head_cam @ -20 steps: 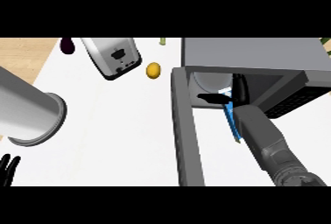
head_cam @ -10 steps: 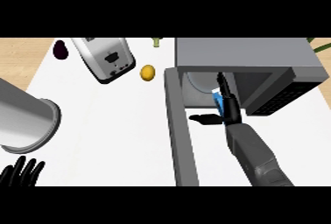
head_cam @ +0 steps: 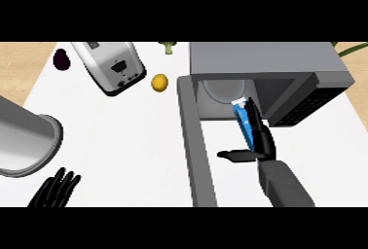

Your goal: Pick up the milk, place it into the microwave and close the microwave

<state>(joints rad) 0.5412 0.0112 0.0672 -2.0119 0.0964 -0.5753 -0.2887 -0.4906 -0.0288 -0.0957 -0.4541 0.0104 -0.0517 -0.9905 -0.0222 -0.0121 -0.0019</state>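
Right hand (head_cam: 257, 146) is at the mouth of the microwave (head_cam: 266, 65), fingers (head_cam: 263, 133) along the milk (head_cam: 245, 119), thumb stuck out to the left; the hand is open, not gripping the carton. The milk is a blue and white carton, tilted, its white top pointing into the open cavity, just at the front edge of the round turntable plate (head_cam: 224, 90) inside. The carton is not yet fully within the oven; whether its base rests on anything I cannot tell. The microwave door (head_cam: 195, 146) stands open, swung out toward the viewer as a long grey panel left of the arm. Left hand (head_cam: 56, 189) shows at the lower left of the white bench (head_cam: 122, 141), fingers straight and up, holding nothing. Also on the bench: a toaster (head_cam: 111, 65), a small yellow fruit (head_cam: 159, 82) beside it, a dark purple item (head_cam: 63, 59) at the far left, a green vegetable (head_cam: 169, 46) at the back, and a large metal pot (head_cam: 25, 138) at the left edge.
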